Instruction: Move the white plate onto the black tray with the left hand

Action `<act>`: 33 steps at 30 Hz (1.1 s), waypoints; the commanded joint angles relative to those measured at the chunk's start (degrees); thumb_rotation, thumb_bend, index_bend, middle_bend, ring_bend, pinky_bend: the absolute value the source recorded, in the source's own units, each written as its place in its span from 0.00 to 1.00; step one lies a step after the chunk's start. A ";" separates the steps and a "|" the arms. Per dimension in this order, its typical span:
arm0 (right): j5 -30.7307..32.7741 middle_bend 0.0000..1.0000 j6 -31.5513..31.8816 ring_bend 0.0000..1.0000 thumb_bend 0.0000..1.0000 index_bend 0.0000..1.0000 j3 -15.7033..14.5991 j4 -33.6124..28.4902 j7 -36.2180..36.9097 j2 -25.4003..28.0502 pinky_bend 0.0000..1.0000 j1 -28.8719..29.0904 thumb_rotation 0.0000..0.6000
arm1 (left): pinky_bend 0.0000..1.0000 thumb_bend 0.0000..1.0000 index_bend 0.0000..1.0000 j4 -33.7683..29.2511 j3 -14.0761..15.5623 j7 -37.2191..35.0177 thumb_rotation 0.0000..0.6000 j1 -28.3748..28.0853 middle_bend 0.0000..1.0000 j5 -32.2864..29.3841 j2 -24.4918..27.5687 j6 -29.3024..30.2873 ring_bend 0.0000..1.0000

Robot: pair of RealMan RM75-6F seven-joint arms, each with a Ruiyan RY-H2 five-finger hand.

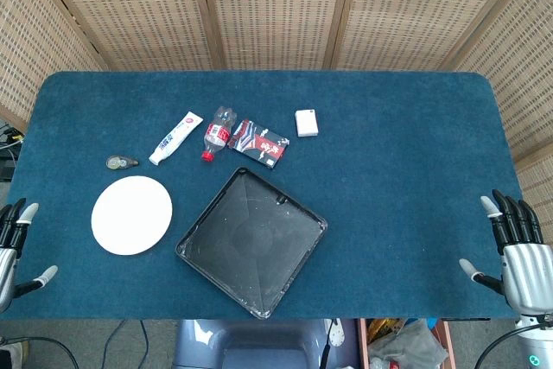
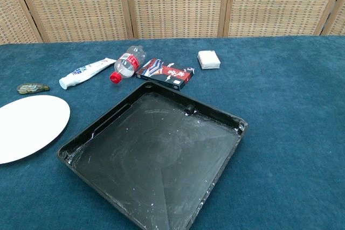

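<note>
Nothing is picked up yet: the left hand and right hand wait with fingers spread and empty, so the left hand must next reach right to the white plate beside the black tray.

Table with dark blue cloth top. White plate lies flat near left, just left of black tray, not touching it. Tray sits near centre, turned corner-on, scuffed white inside. Far of the plate: small dark oval object. Row beyond the tray, left to right: white toothpaste tube, clear bottle on its side with red cap, dark printed box touching the bottle, small white box a little apart.
</note>
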 commanded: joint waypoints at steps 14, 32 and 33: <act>0.07 0.00 -0.66 0.00 0.00 0.00 -0.20 -0.32 -0.52 0.01 0.00 0.18 1.00 | 0.00 0.03 0.00 14.85 0.52 -9.01 1.00 -5.18 0.00 0.58 -10.35 -8.45 0.00; 1.01 0.00 -1.44 0.00 0.00 0.00 0.11 -0.50 0.81 0.72 0.00 0.53 1.00 | 0.00 0.21 0.24 36.57 0.86 -17.60 1.00 -9.43 0.00 0.06 -27.73 -13.88 0.00; 1.08 0.00 -1.48 0.00 0.00 0.00 0.13 -0.51 0.88 0.74 0.00 0.54 1.00 | 0.00 0.21 0.24 37.40 0.87 -17.93 1.00 -9.56 0.00 -0.09 -28.25 -14.06 0.00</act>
